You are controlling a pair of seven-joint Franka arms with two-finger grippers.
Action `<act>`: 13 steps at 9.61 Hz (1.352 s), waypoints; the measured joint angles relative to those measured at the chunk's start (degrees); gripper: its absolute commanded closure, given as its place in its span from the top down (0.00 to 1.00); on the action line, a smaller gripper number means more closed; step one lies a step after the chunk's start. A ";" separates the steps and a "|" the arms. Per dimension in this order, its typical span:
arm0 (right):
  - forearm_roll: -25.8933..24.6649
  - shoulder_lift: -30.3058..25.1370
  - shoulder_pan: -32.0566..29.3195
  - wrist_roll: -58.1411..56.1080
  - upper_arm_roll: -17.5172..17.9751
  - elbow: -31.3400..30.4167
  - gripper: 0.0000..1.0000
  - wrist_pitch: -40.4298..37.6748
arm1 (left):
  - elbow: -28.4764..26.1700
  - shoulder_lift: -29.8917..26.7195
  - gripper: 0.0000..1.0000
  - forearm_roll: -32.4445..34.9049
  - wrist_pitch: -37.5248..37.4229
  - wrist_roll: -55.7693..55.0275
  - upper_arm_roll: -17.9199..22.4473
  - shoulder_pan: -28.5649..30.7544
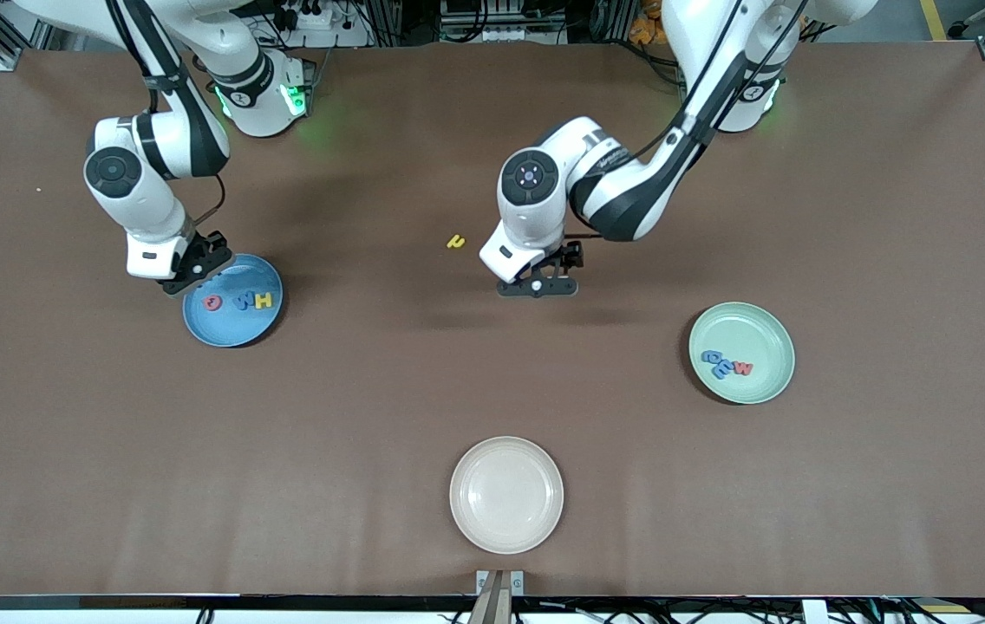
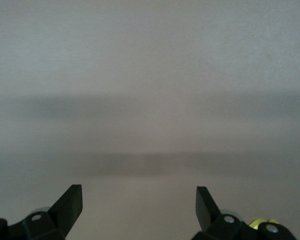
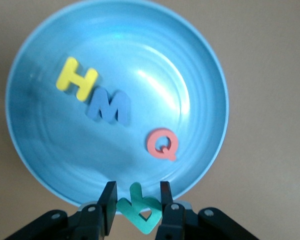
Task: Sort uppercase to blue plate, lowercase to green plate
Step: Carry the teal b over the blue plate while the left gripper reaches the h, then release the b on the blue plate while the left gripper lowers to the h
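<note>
- The right end effector [image 3: 136, 210] is clenched on the teal-green R [image 3: 140, 212] and hangs over the rim of the blue plate [image 1: 232, 334], at the edge farther from the front camera
- The yellow H [image 3: 76, 80], blue M [image 3: 108, 107] and red Q [image 3: 162, 144] already lie in that plate, close together
- Risk: the R sits right at the rim; let go here, it could land on the raised edge and tip out onto the surface [image 1: 371, 390]. It may also stick to a pad, being light foam
- The left end effector [image 1: 544, 284] is released, jaws wide, well above bare surface near the middle
- The yellow lowercase letter [image 1: 455, 242] lies just beside it toward the right arm's end, so a descent from here would probably miss or nudge it
- The green plate [image 1: 761, 390] holds two blue letters and a red w; from the front view they seem to overlap
- A cream plate [image 1: 506, 495] stands empty
</note>
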 measured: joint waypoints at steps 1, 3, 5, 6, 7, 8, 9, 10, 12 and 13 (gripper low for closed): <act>1.07 0.56 0.06 -0.04 0.11 -0.05 0.40 0.00 | 1.38 2.09 1.00 0.00 0.46 -4.50 -0.01 -1.65; 4.16 1.13 0.76 -0.05 0.49 -0.08 0.40 0.04 | 4.02 6.27 1.00 1.31 1.20 -11.53 0.07 -6.46; 9.99 1.44 2.24 -0.13 1.95 -0.09 0.54 0.04 | 4.39 6.95 1.00 6.28 2.22 -11.98 -0.01 -8.21; 11.48 1.62 2.66 -0.09 2.73 -0.08 0.75 0.04 | 4.49 6.94 1.00 7.94 2.70 -10.10 -0.11 -9.10; 11.99 1.78 2.73 -0.06 3.03 -0.07 0.80 0.05 | 4.51 6.95 1.00 8.23 2.79 -6.48 -0.18 -10.34; 12.20 1.82 2.73 -0.06 3.06 -0.01 0.82 0.07 | 4.50 6.96 1.00 8.23 3.05 -3.79 -0.48 -11.37; 12.27 1.82 2.73 -0.07 3.06 0.19 0.83 0.12 | 4.44 7.07 1.00 8.23 3.99 -2.67 -1.22 -11.91; 12.32 1.82 2.73 -0.08 3.06 0.44 0.84 0.16 | 4.42 7.60 1.00 8.23 5.30 -2.53 -1.65 -12.18; 12.40 1.79 2.72 -0.08 3.07 1.09 0.84 0.19 | 4.46 9.49 1.00 8.02 8.38 -2.52 -1.86 -12.14; 12.45 1.74 2.72 -0.07 3.07 1.69 0.83 0.18 | 4.48 10.27 1.00 8.01 9.59 -2.39 -1.94 -12.18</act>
